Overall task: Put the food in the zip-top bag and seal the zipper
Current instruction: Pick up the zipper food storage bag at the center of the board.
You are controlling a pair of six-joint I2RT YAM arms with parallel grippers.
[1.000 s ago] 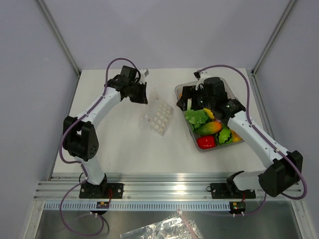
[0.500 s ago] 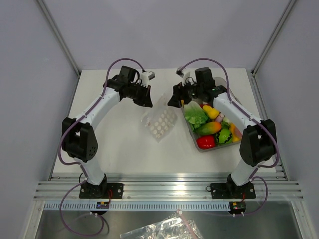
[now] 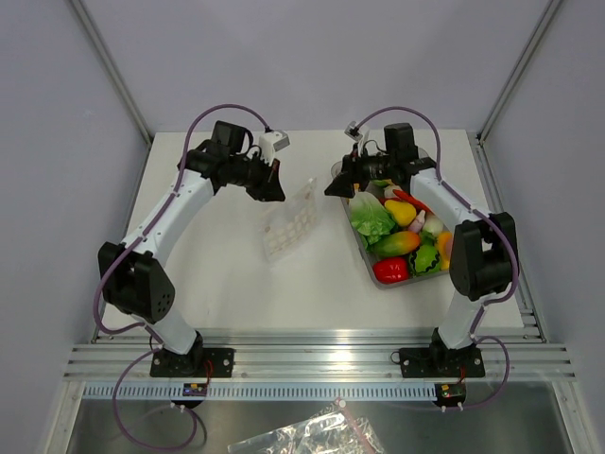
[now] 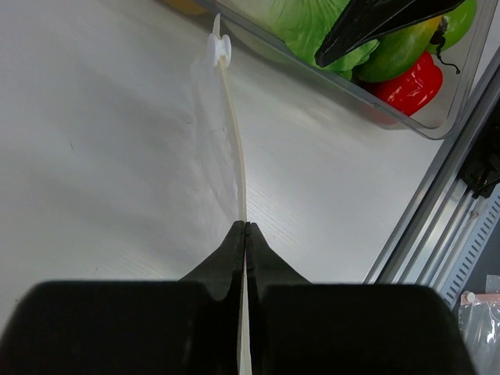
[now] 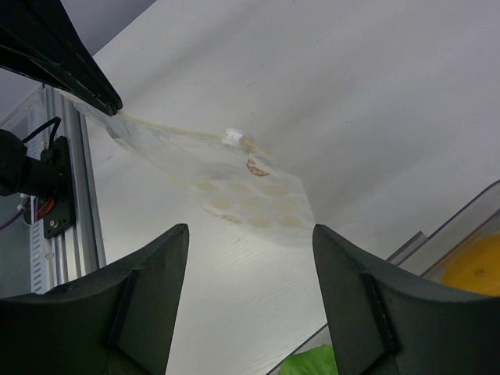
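Left claw [image 4: 245, 234] is pinched tight on one end of the bag's [image 3: 288, 227] zipper strip [image 4: 234, 133]. The bag trails off it between the arms, mouth flat, far end hanging above the table. Right claw [image 5: 248, 234] is spread and empty, near the bag. The food [image 3: 411, 200] sits in the tray [image 3: 363, 248]. Risk: you grab both layers and the mouth won't open. Tug hard and the strip slips the left pinch.

From my right pincer [image 3: 337, 186], bare worktop [image 3: 217, 274] lies open toward six and seven o'clock. The zip-top bag [image 3: 288, 224] hangs at eight, my left pincer [image 3: 276, 192] at nine, the tray [image 3: 363, 250] wall at four.
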